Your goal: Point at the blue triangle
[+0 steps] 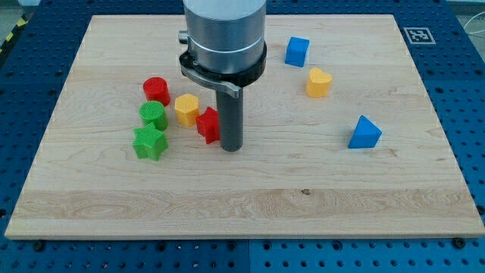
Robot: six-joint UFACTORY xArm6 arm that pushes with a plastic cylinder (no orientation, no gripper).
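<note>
My tip [230,146] rests on the wooden board [250,205], holding nothing, just right of the red star-shaped block [208,124], apparently touching it. The blue triangle [364,133] sits well apart toward the view's right, below the yellow heart [318,82].

Pale wooden board [250,197] with visible grain, resting on a blue perforated table surface [470,106] that frames it on all sides. A black-and-white fiducial marker [417,34] sits at the board's two o'clock corner. Lighting is even and diffuse.
</note>
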